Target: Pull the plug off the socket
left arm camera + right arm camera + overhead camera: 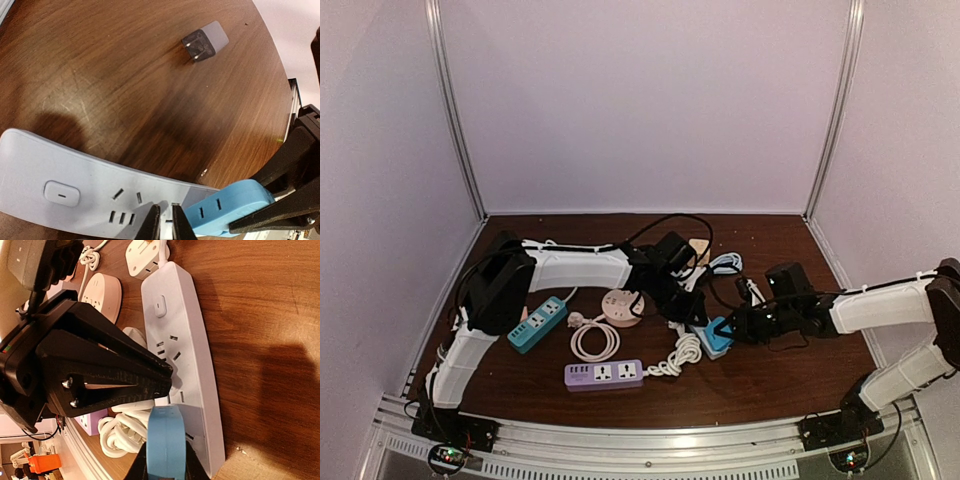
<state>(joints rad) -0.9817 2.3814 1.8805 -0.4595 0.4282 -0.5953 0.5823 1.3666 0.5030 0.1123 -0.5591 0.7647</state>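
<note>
Left wrist view puts the left gripper [166, 225] nearest, its jaws drawn almost together with nothing between them and its tips down on the top face of the white power strip [75, 185]. At the strip's end, the right gripper [166, 457] is clamped across the blue plug. Farther out, another plug [205, 42], a small grey-and-white cube, lies on the wooden table [125, 75] with its prongs showing, well apart from the strip.
</note>
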